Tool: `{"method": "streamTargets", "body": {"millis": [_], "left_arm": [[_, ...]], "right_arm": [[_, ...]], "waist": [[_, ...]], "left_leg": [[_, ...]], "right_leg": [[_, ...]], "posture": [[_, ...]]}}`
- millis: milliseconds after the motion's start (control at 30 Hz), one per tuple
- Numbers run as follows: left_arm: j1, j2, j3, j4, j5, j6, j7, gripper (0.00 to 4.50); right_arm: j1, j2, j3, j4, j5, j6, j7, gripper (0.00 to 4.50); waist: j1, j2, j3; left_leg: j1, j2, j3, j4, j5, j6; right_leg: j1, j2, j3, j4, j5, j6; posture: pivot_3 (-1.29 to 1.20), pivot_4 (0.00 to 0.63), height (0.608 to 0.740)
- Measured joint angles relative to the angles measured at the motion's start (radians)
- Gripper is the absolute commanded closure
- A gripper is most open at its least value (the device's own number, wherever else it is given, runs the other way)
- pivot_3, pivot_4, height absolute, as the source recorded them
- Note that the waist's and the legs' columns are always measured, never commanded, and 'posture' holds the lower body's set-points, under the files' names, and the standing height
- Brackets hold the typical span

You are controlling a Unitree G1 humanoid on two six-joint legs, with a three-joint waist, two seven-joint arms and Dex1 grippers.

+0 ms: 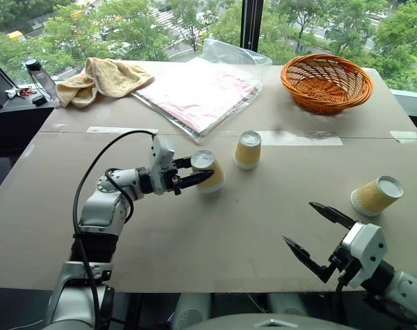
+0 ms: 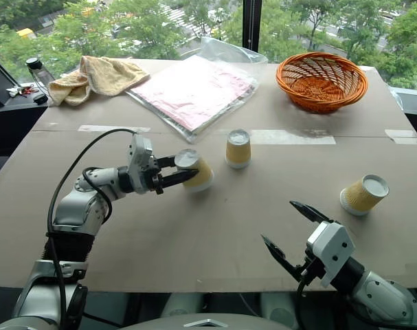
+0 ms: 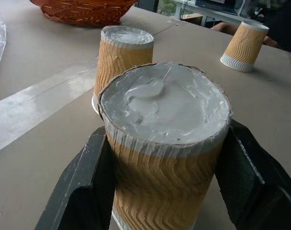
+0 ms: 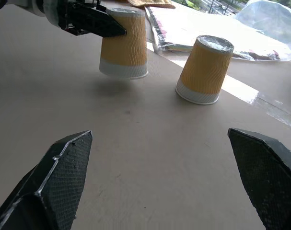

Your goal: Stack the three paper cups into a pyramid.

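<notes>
Cups on brown counter (image 1: 194,234), three, all upside down or tipped. L hand (image 1: 197,172) pinching first cup (image 1: 209,170) at mid-counter, one black finger each side of ribbed wall near white base; cup tilted, rim looks just off the surface w/ shadow under it in R wrist view. Second cup (image 1: 249,150) upright on its rim, inverted, just beside first, on far side toward basket, not touching. Third cup (image 1: 377,195) standing upside down on its rim at R part of counter, well apart from other two, base pointing up. R hand (image 1: 319,234) spread wide, holding nothing, hovering near front edge of counter, near third cup but apart. Orange basket (image 1: 326,82) at far R corner. Clear plastic bag w/ pink sheet (image 1: 198,93) at far middle, yellow towel (image 1: 102,79) at far L, bottle (image 1: 40,78) beside it. Pale tape strips (image 1: 301,139) across counter behind second cup.
</notes>
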Motion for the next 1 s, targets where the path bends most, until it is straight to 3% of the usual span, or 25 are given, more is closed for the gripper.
{"method": "streamTargets", "body": {"millis": [267,567,600,667,733,1000], "left_arm": [[-0.020,-0.070,-0.101,-0.022,0.071,-0.026,0.009,2.23],[-0.032,-0.077,-0.115,0.027,0.129,-0.097,0.011,2.23],[-0.032,-0.082,-0.116,0.034,0.129,-0.105,0.007,1.45],[-0.031,-0.090,-0.117,0.049,0.131,-0.124,-0.001,0.95],[-0.027,-0.095,-0.118,0.066,0.134,-0.122,0.001,0.12],[-0.002,-0.092,-0.032,0.018,0.061,-0.066,0.030,0.04]], "right_arm": [[0.090,0.029,-0.019,0.013,-0.023,-0.061,-0.004,0.00],[0.123,0.053,-0.019,-0.001,-0.041,-0.060,-0.034,0.00],[0.123,0.055,-0.019,-0.002,-0.042,-0.058,-0.040,0.00],[0.123,0.055,-0.019,-0.008,-0.042,-0.057,-0.042,0.00],[0.122,0.055,-0.019,-0.012,-0.042,-0.056,-0.043,0.00],[0.078,0.126,-0.098,-0.033,-0.018,-0.021,-0.142,0.00]], "waist": [[-0.003,0.000,0.000],[-0.003,0.000,0.000],[-0.002,0.000,0.000],[-0.002,0.001,0.000],[-0.002,0.001,0.000],[-0.004,0.001,0.000]], "left_leg": [[0.000,0.000,0.000,0.000,0.000,0.000],[0.000,0.000,0.000,0.000,0.000,0.000],[0.000,0.000,0.000,0.000,0.000,0.000],[0.000,0.000,0.000,0.001,0.000,0.000],[0.000,0.000,0.000,0.001,0.000,0.000],[0.000,0.000,0.000,0.001,0.000,0.000]], "right_leg": [[0.000,0.000,0.000,0.000,-0.002,-0.003],[0.000,0.000,0.000,0.000,-0.002,-0.003],[0.000,0.000,0.000,0.000,-0.002,-0.003],[0.000,0.000,0.000,0.000,-0.002,-0.003],[0.000,0.000,0.000,0.000,-0.002,-0.003],[0.000,0.000,0.000,0.000,-0.002,-0.003]], "posture": [[0.00,0.150,0.740],[0.00,0.150,0.740],[0.00,0.150,0.740],[0.00,0.150,0.740],[0.00,0.150,0.740],[0.00,0.150,0.740]]}}
